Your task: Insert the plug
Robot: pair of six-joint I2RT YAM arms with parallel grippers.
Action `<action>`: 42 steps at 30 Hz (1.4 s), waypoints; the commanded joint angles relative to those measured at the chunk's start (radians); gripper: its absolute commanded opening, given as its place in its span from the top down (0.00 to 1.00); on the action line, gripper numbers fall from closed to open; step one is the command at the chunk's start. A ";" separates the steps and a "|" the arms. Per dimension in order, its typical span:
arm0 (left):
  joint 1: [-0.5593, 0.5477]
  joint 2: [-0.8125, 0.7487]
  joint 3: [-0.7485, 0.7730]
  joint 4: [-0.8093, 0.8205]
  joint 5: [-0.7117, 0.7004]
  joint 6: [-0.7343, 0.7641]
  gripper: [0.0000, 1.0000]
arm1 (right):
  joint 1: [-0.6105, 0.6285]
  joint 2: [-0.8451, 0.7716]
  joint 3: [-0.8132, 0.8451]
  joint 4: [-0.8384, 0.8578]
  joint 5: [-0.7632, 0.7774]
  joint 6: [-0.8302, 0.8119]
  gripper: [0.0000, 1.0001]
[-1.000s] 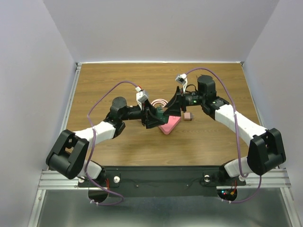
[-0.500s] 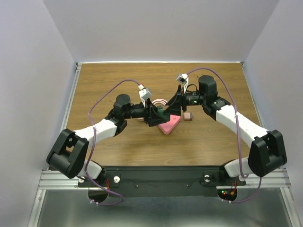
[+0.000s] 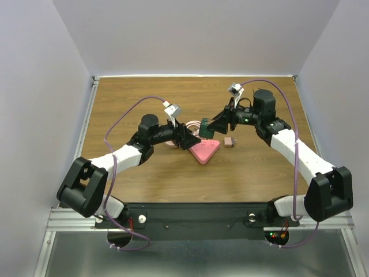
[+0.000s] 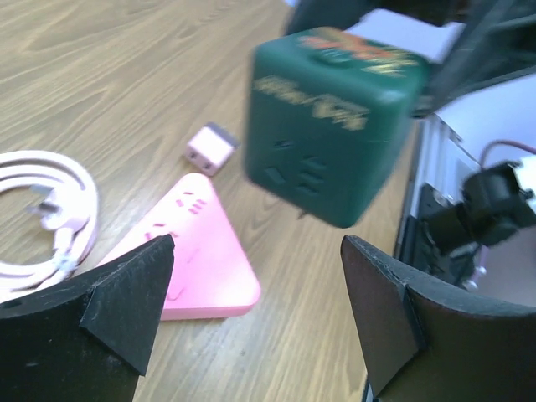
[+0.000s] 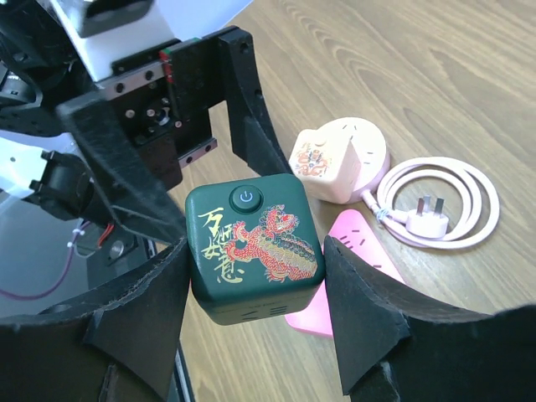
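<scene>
Reaching in from the left, the left tool (image 4: 254,251) stands wide open, its two black fingers (image 4: 126,293) spread with nothing between them. Just under and beyond it on the wooden counter (image 3: 132,98) lies a coiled pale pink cable (image 5: 469,188), whose three-pin plug (image 5: 429,203) rests inside the coil. A pale pink charger block (image 5: 337,159) with a printed face sits touching the edge of the coil, on the side toward the left tool.

Next comes the pink triangular power strip (image 3: 204,152), lying flat near the middle of the counter with its socket holes facing up. Above its far edge, clear of the counter, hangs the green cube socket (image 5: 251,243). It has a power button and a red-and-gold dragon print on one face, and socket holes on the face turned toward the left tool. The right tool (image 3: 212,127) is clamped on this cube, one finger pressed against each side, and holds it just in front of the open left fingers without touching them.

Farther right, a small pink adapter (image 3: 229,142) stands alone on the counter, near the strip's right corner and apart from it.
</scene>
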 commanded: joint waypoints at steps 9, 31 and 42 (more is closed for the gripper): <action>0.013 -0.149 0.014 -0.198 -0.485 -0.005 0.06 | -0.007 -0.057 -0.023 0.025 0.293 0.011 1.00; -0.033 -0.238 0.069 -0.647 -0.859 -0.286 0.05 | -0.008 -0.017 -0.054 0.026 0.493 0.020 0.99; -0.321 -0.168 0.059 -0.611 -0.883 -0.312 0.05 | -0.010 -0.080 -0.085 0.025 0.631 0.056 1.00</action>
